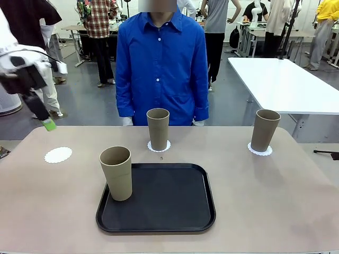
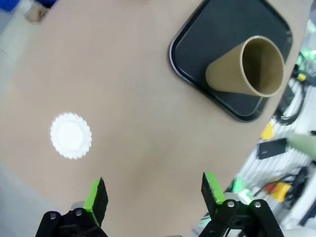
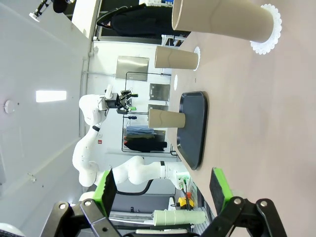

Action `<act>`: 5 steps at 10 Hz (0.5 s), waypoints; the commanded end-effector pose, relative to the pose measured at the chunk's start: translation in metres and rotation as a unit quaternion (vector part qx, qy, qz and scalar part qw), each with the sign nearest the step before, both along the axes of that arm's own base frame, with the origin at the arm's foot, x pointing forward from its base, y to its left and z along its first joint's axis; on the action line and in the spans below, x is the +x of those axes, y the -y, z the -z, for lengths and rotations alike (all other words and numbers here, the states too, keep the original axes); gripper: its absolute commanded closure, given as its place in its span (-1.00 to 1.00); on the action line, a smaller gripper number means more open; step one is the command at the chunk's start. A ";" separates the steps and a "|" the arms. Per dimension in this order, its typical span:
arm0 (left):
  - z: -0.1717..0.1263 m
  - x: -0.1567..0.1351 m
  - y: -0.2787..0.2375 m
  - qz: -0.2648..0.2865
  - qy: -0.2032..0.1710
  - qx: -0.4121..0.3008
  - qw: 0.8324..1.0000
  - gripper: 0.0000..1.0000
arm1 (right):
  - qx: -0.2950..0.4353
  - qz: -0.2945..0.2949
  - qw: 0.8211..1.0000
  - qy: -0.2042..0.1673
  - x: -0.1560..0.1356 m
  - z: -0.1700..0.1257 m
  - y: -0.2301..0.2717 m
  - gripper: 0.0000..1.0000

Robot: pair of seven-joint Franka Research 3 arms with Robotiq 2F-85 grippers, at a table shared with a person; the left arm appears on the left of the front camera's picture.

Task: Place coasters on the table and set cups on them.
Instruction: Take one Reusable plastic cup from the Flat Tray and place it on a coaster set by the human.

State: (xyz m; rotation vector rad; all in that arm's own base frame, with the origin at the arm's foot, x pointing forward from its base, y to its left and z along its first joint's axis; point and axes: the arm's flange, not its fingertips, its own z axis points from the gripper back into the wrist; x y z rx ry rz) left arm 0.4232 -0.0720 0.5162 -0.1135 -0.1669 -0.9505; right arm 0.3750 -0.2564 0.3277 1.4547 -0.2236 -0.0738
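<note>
Below the wide left claw [image 2: 153, 190] lies a bare coaster [image 2: 71, 135]; right wrist view shows right claw [image 3: 163, 187] wide

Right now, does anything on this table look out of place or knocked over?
Nothing is tipped or spilled. One cup stands on the black tray while the coaster at the robot's left lies bare.

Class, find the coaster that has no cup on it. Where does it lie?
In the front view the bare coaster lies on the left side of the table, left of the black tray and its cup.
</note>
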 end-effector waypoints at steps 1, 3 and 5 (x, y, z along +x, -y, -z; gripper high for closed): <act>0.026 -0.015 0.028 0.033 0.045 0.043 0.998 -1.00 | -0.004 -0.001 1.000 -0.005 -0.001 0.001 0.000 -1.00; 0.043 -0.017 0.052 0.048 0.045 0.063 0.996 -1.00 | -0.004 -0.001 1.000 -0.005 -0.001 0.001 0.000 -1.00; 0.037 -0.018 0.054 0.062 0.038 0.051 0.996 -1.00 | -0.004 -0.001 1.000 -0.005 -0.001 0.001 0.000 -1.00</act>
